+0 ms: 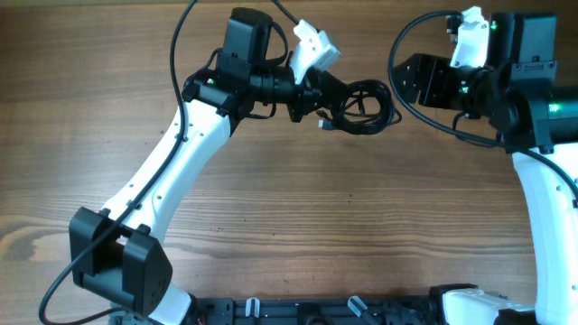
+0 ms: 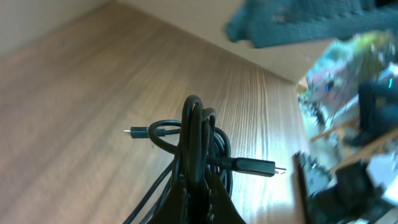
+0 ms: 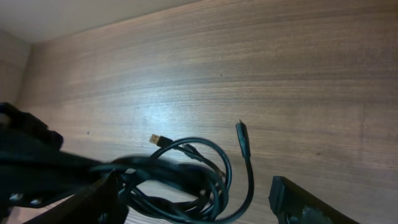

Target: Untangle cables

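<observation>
Where the wooden table carries everything, count one.

Arms: two, white.

Left gripper: one, fingers clamped on the cables.

Right gripper: one, fingers spread wide, holding nothing, just beside the bundle.

Cables: one knotted black bundle at the table's far middle, between the grippers; the number of cords cannot be told.

Plug ends: at least three showing.

Risk: should the right fingers close over several loops together, pulling against the left clamp would likely tighten the knot.
</observation>
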`<state>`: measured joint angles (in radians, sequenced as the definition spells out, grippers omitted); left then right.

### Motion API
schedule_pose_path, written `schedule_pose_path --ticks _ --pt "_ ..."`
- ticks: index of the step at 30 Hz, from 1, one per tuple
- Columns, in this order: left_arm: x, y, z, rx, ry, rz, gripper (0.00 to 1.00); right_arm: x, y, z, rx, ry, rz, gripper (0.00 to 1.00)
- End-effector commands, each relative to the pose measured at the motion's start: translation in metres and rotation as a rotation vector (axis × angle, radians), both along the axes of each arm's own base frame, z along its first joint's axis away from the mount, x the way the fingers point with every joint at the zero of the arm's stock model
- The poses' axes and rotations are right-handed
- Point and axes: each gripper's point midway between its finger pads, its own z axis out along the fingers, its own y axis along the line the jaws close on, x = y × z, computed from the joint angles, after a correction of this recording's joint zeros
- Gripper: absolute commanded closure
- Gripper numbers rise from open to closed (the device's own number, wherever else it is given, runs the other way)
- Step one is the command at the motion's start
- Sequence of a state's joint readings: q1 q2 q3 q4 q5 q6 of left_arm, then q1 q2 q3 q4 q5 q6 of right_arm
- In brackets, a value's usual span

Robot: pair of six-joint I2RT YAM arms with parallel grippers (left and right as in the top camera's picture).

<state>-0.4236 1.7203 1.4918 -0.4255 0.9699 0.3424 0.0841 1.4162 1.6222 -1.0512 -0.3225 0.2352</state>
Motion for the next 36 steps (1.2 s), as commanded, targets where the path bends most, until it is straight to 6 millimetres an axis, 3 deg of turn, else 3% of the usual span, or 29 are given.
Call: schedule_pose_path --ticks 1,6,13,20,29,36 --pt "-0.022 -0.002 0.032 -0.088 -0.284 -0.189 0.96 0.008 -0.002 -0.005 -0.016 -0.019 0.102 0.21" --pt "-0.031 -0.003 0.038 -0.128 -0.309 -0.244 0.96 0.013 -0.011 -0.025 0.094 0.025 0.237 0.20" --pt "-0.040 -0.003 0.043 -0.168 -0.384 -0.309 0.96 0.004 0.005 -0.053 0.212 0.099 0.429 0.23" --pt "-0.039 -0.003 0.043 -0.167 -0.384 -0.308 0.96 0.000 0.006 -0.060 0.224 0.131 0.431 0.31" --pt "-0.038 -0.003 0.042 -0.160 -0.384 -0.301 0.96 -0.012 0.008 -0.084 0.211 0.261 0.432 0.36" --pt "-0.038 -0.003 0.042 -0.160 -0.384 -0.301 0.96 -0.022 0.024 -0.100 0.219 0.311 0.472 0.38"
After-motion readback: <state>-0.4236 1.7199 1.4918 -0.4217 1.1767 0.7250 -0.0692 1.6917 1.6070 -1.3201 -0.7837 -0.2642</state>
